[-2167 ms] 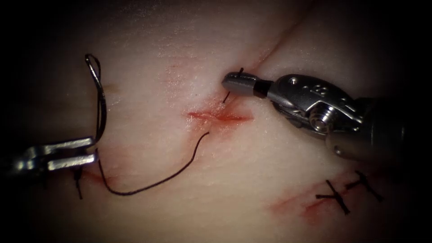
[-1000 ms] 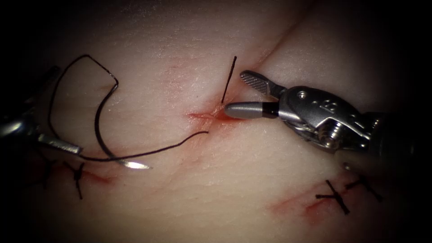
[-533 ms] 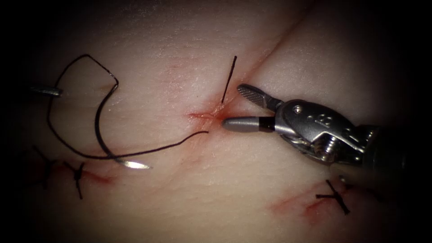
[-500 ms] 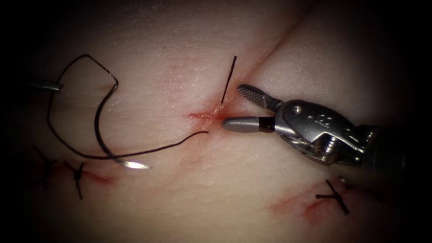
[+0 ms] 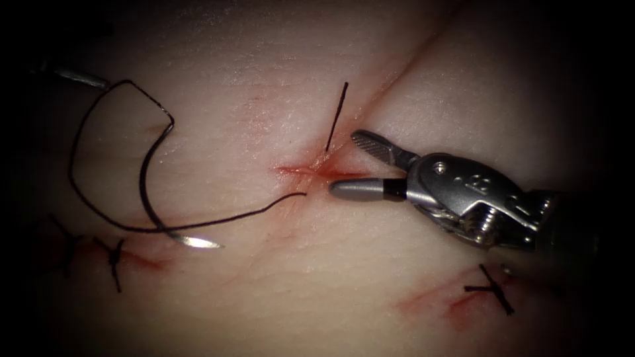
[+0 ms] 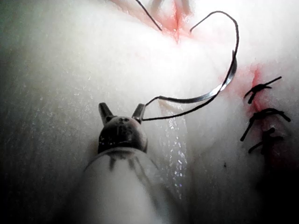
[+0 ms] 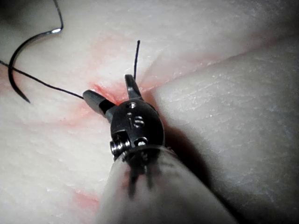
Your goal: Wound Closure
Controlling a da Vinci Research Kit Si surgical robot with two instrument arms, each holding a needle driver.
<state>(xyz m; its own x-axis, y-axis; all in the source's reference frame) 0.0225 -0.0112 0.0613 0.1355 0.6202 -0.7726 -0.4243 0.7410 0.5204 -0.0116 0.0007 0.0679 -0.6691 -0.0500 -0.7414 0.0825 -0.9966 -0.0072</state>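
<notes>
The curved needle (image 5: 149, 192) lies free on the tissue (image 5: 423, 79) left of the cut (image 5: 305, 171), its tip (image 5: 210, 244) pointing right; neither tool holds it. Black thread (image 5: 74, 172) loops from its blunt end and trails to the cut. A short thread end (image 5: 337, 112) stands up from the cut. My right tool (image 5: 345, 163) is open and holds nothing, its jaws apart at the cut's right end, also seen as the right tool (image 7: 112, 91). My left tool (image 5: 79, 78) sits far upper left; the left tool (image 6: 121, 111) has its jaws apart and empty, the thread (image 6: 187, 109) passing beside one jaw.
Finished stitches with dark knots sit at the lower left (image 5: 116, 258) and lower right (image 5: 493, 289), each on a reddened line. Red fluid (image 5: 340, 175) marks the cut. A crease (image 5: 410, 63) runs up and right from the cut.
The left tool has risen from beside the thread loop at mid-left to the far upper left. The right tool has sunk slightly, jaws still apart. Needle and thread lie unmoved.
</notes>
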